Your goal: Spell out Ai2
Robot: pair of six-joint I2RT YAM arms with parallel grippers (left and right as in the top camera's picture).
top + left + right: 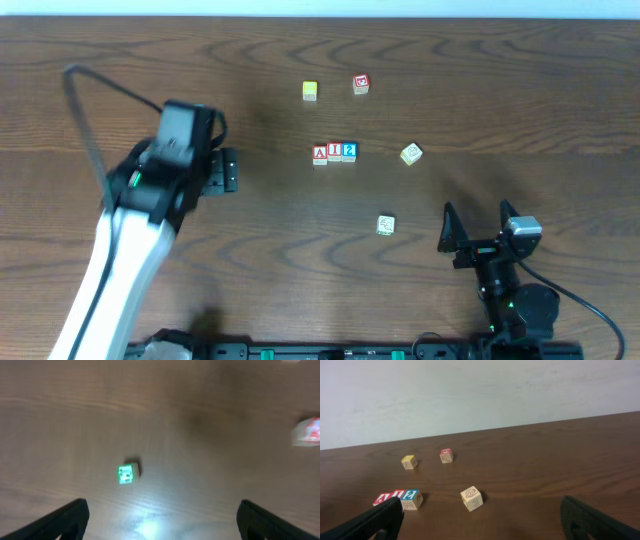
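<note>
Brown wood-grain table [520,90] seen from above, with three small blocks lined up touching near its middle: a red A block [320,154], a red i block [334,151] and a blue 2 block [348,151], reading Ai2 from left to right. Farther back sit a yellow block [310,91] and, to its right, a red-topped block [361,84], both well apart from the row. A cream block [411,153] lies turned at an angle near the row's right end, and a green-printed block [386,225] sits nearer, toward the right arm. The left gripper [226,170] hovers left of the row on a white arm [120,260] reaching in from the near left. Its wrist view shows both fingers [65,520] spread wide with nothing between them, above a blurred green-faced block [128,474]. The right gripper [476,228] sits at the near right — fingers [370,522] likewise spread wide and empty, looking low across the table toward the row.
</note>
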